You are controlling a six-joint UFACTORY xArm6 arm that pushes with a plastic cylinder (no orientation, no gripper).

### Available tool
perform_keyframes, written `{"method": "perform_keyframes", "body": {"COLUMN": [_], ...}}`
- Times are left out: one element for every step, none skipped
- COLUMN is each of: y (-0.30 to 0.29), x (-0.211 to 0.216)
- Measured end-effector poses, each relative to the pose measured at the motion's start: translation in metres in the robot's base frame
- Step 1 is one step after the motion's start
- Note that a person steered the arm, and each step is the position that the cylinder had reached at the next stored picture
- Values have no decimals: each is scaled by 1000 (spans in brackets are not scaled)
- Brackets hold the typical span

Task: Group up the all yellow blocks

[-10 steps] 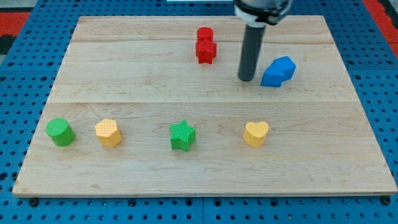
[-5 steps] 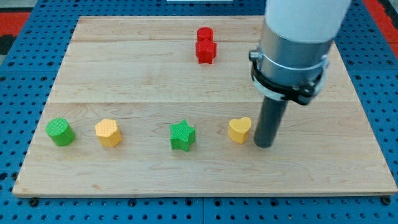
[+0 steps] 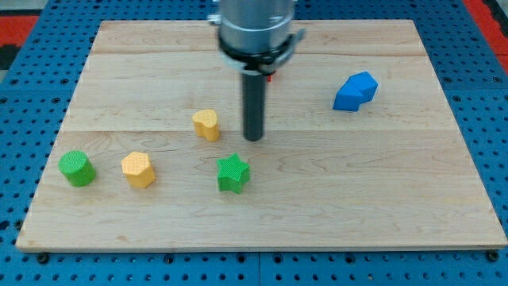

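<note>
Yellow heart (image 3: pixel 206 125) now left of tip (image 3: pixel 253 138)

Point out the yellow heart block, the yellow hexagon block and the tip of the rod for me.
yellow heart block (image 3: pixel 206 125): camera view, middle of its top face.
yellow hexagon block (image 3: pixel 137 168): camera view, middle of the block.
my tip (image 3: pixel 253 138): camera view, the rod's very bottom end, right of the heart.

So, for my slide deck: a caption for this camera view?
My tip beside the yellow heart block, nearing the yellow hexagonal block on the wooden board.
</note>
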State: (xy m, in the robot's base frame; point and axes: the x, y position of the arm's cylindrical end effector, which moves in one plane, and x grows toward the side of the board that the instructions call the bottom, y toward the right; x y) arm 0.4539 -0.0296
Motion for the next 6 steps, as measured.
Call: {"method": "perform_keyframes", "body": {"y": [-84, -63, -23, -72, -101, -61], "x": [-46, -43, 9, 41, 61, 102]}}
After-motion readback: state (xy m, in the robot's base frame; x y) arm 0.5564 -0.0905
